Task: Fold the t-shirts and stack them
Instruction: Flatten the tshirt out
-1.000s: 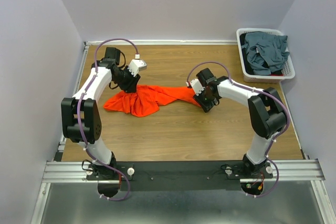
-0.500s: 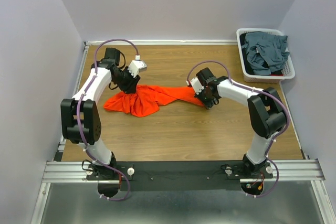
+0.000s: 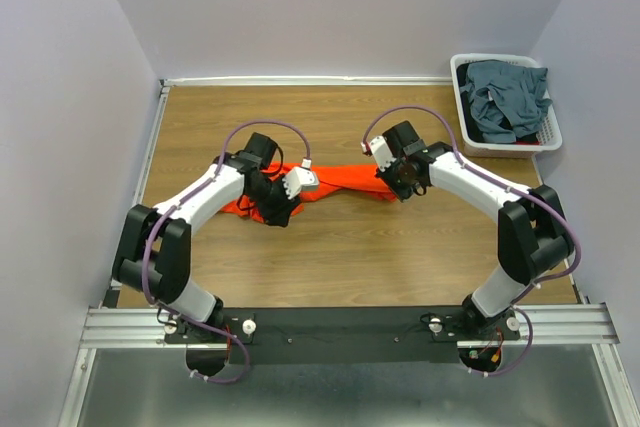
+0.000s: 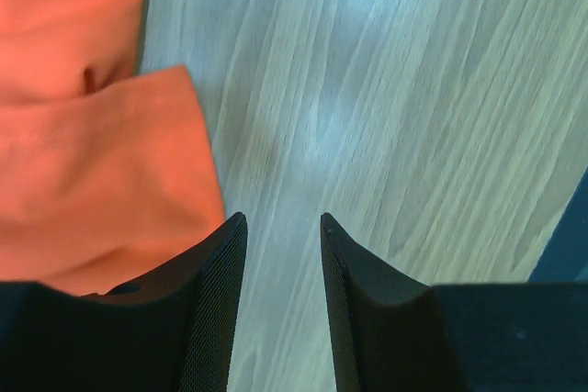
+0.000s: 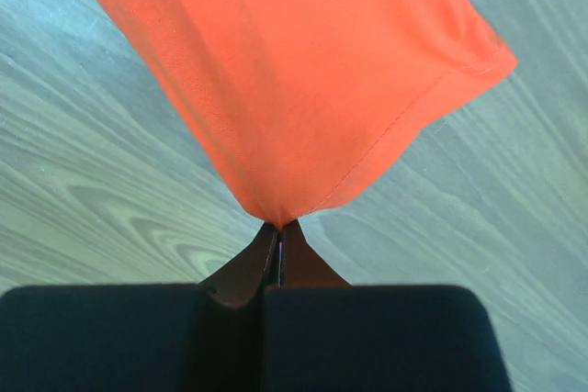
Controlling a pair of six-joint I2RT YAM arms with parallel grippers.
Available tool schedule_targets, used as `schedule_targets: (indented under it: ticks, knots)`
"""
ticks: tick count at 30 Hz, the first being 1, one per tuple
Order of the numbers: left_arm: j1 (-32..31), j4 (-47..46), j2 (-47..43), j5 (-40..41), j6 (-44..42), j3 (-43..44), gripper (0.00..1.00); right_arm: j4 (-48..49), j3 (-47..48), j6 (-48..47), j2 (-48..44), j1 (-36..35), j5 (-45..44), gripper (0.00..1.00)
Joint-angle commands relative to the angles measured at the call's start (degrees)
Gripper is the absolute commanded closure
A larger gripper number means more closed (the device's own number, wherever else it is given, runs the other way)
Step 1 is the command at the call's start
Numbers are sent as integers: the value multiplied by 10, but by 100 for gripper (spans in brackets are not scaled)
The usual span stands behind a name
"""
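Right gripper [image 5: 279, 231] is clamping an edge of the orange shirt [image 5: 276, 71]; left gripper [image 4: 282, 222] is hovering, jaws apart, just beside it.

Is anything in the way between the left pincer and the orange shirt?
No, nothing I can see. The left pincer is open over bare table, and the orange shirt lies right beside one of its fingers with nothing between. The right pincer is shut on the shirt's right end.
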State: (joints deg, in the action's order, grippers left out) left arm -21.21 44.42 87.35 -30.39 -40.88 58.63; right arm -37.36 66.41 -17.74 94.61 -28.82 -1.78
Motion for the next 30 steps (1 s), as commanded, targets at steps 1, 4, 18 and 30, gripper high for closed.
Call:
schedule_targets:
  ticks: [1,4,18,30]
  knots:
    - [-31,-79,18,18,59,5,54,-28,6,11,1,-2,-2,100]
    - [-59,-114,40,39,77,10,54,-30,6,13,1,-1,-2,99]
    - [-78,-184,147,96,106,24,56,-31,2,17,-2,4,-8,99]
    - [-77,-113,113,43,58,17,100,-32,-1,16,-7,4,-5,99]
